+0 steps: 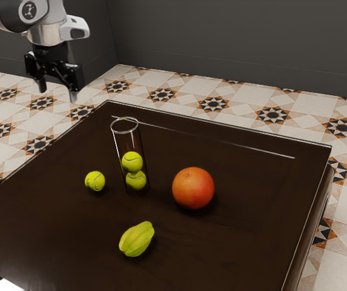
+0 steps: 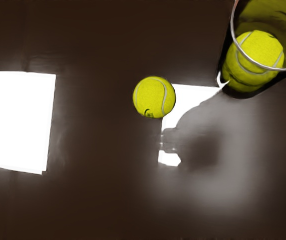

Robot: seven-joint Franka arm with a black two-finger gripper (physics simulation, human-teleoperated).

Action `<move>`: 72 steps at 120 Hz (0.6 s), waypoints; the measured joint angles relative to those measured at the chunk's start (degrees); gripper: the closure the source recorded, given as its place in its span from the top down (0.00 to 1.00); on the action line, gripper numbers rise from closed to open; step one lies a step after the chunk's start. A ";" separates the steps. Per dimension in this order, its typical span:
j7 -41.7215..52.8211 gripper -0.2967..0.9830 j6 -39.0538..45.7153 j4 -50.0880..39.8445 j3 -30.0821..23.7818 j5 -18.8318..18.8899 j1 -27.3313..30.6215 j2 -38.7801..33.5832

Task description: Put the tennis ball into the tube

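The gripper (image 1: 57,92) is hovering, fingers spread wide, while a loose tennis ball (image 1: 95,181) is sitting near the tube (image 1: 128,140).

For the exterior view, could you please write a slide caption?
An open black gripper hovers; a round yellow-green tennis ball sits beside a clear cylindrical tube holding two more.

Grey walls (image 1: 234,42) | star-patterned tile floor (image 1: 212,104) | dark glossy table (image 1: 234,254)
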 joint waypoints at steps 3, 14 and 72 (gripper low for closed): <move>-0.11 0.77 0.03 -0.10 -0.02 0.02 0.21 0.00; -0.50 0.77 0.12 -0.67 -1.23 0.06 1.30 0.01; -3.79 0.77 15.28 -24.59 -1.41 -8.15 1.78 4.43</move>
